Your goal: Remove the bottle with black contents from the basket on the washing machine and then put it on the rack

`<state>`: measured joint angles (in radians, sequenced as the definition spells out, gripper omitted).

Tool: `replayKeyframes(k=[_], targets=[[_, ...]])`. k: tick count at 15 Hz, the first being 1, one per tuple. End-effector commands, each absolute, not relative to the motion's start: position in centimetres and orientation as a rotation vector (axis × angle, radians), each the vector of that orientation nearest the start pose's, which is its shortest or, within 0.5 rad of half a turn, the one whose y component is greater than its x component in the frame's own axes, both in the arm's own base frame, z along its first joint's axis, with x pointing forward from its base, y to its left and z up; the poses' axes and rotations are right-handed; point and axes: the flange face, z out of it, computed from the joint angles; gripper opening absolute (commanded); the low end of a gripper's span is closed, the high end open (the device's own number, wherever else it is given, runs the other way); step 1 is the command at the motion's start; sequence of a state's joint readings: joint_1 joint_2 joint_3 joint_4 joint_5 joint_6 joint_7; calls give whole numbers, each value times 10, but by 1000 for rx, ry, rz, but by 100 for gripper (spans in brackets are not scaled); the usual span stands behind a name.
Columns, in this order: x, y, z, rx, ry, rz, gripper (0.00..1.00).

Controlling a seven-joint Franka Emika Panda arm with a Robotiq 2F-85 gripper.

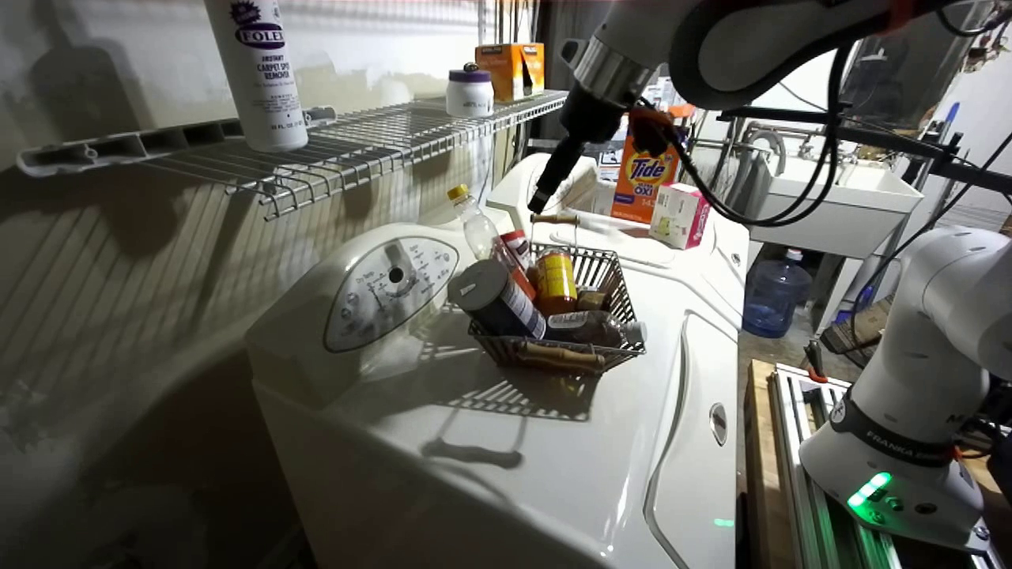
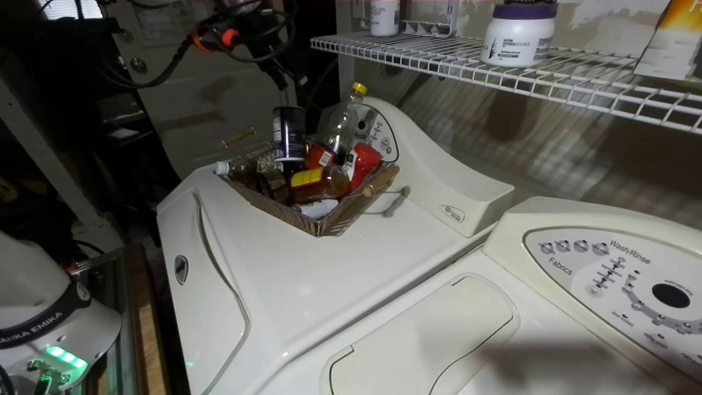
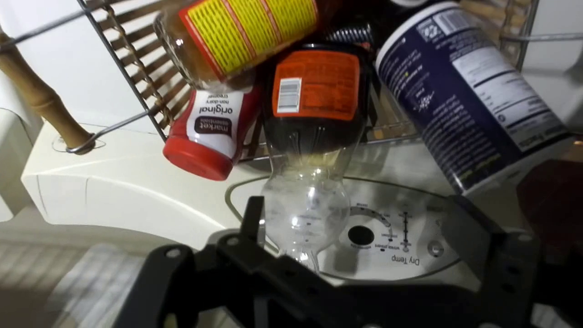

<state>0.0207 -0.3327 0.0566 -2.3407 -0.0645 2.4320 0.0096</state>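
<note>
The bottle with black contents leans in the basket, yellow cap up, in both exterior views (image 1: 478,227) (image 2: 341,125). The wrist view shows its dark lower part with an orange label (image 3: 314,132); its cap is hidden. The mesh basket (image 1: 621,284) (image 2: 274,207) stands on the white washing machine (image 1: 506,482) (image 2: 296,269), whose panel reads "Dry Temp" in the wrist view. The rack (image 1: 356,154) (image 2: 466,77) is on the wall above. My gripper (image 1: 540,201) (image 2: 292,83) (image 3: 357,212) is open and empty above the basket, apart from the bottle; in the wrist view the bottle shows beside one finger.
The basket also holds a navy canister (image 1: 496,300), a yellow-labelled bottle (image 1: 556,280), a red-capped creamer (image 3: 205,132) and a white-capped bottle (image 1: 589,328). Bamboo handles (image 2: 238,137) stick out. The rack bears a Folex bottle (image 1: 265,79), purple-lidded jar (image 1: 470,95) and orange box (image 1: 510,71).
</note>
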Motion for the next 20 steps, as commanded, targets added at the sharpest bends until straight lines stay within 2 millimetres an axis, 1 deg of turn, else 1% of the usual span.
replayKeyframes(k=[1, 4, 6, 9, 12, 13, 14, 15, 16, 20], targets=[[528, 39, 502, -3042, -86, -723, 100], [555, 37, 494, -3014, -53, -777, 100], [567, 37, 489, -3004, -48, -800, 100], [580, 38, 479, -3011, -55, -790, 100], [588, 35, 471, -3021, -49, -767, 100], [589, 35, 469, -3025, -49, -766, 96], [591, 34, 468, -3025, -47, -762, 78], [592, 33, 467, -3028, -45, -761, 71], [592, 32, 467, -3028, -41, -763, 69], [593, 26, 466, -3029, -27, -765, 39]])
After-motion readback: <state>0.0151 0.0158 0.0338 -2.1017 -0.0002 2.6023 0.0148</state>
